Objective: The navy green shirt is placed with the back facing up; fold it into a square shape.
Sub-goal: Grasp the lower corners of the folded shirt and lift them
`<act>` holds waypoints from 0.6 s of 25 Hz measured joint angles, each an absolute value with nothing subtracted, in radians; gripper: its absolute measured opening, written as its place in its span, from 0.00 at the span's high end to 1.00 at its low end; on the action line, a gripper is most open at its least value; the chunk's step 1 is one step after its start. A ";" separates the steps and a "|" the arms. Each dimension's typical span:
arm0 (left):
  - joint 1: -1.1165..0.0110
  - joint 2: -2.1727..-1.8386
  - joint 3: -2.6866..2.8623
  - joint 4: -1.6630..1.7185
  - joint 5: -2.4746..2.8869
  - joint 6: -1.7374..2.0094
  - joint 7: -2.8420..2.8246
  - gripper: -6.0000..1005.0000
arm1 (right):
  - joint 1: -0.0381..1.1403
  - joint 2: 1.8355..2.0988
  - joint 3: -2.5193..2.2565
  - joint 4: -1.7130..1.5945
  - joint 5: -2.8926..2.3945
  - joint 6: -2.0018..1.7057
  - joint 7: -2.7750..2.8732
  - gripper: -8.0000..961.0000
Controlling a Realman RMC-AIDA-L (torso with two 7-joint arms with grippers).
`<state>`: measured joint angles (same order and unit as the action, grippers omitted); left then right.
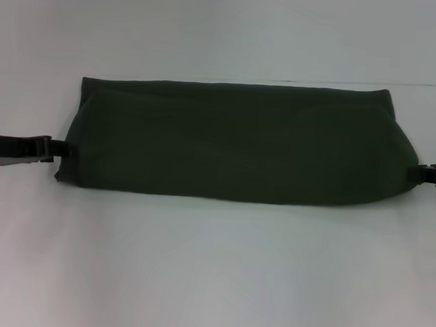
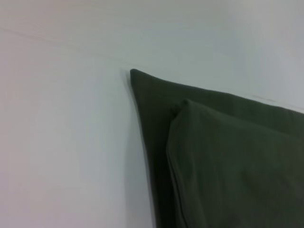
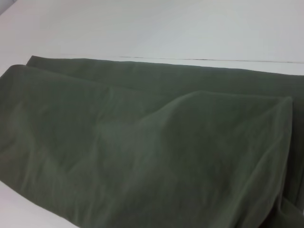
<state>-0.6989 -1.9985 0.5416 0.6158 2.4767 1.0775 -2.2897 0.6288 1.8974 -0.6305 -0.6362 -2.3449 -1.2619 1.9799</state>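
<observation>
The navy green shirt (image 1: 234, 142) lies plain side up on the white table as a long, wide band folded over on itself. No lettering shows. My left gripper (image 1: 56, 151) is at the band's left end and my right gripper (image 1: 422, 174) is at its right end. The left one is half open and the right one is closed on the fabric edge, and the right end tapers toward the gripper. In the left wrist view (image 2: 228, 161) and the right wrist view (image 3: 142, 142) an upper layer of the shirt lies over a lower one. Neither wrist view shows its own fingers.
The white table (image 1: 211, 282) stretches in front of and behind the shirt. A thin seam line (image 1: 423, 85) runs across the table at the far right, behind the shirt.
</observation>
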 joint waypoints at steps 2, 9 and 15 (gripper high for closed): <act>-0.698 -2.002 0.561 0.615 2.477 1.070 -2.291 0.50 | 0.630 1.897 -0.630 -0.636 -2.345 -1.262 1.980 0.98; -0.696 -2.009 0.601 0.615 2.480 1.061 -2.297 0.45 | 0.632 1.896 -0.630 -0.637 -2.346 -1.262 1.980 0.98; -0.695 -2.010 0.602 0.615 2.483 1.075 -2.299 0.45 | 0.632 1.896 -0.630 -0.637 -2.346 -1.262 1.980 0.98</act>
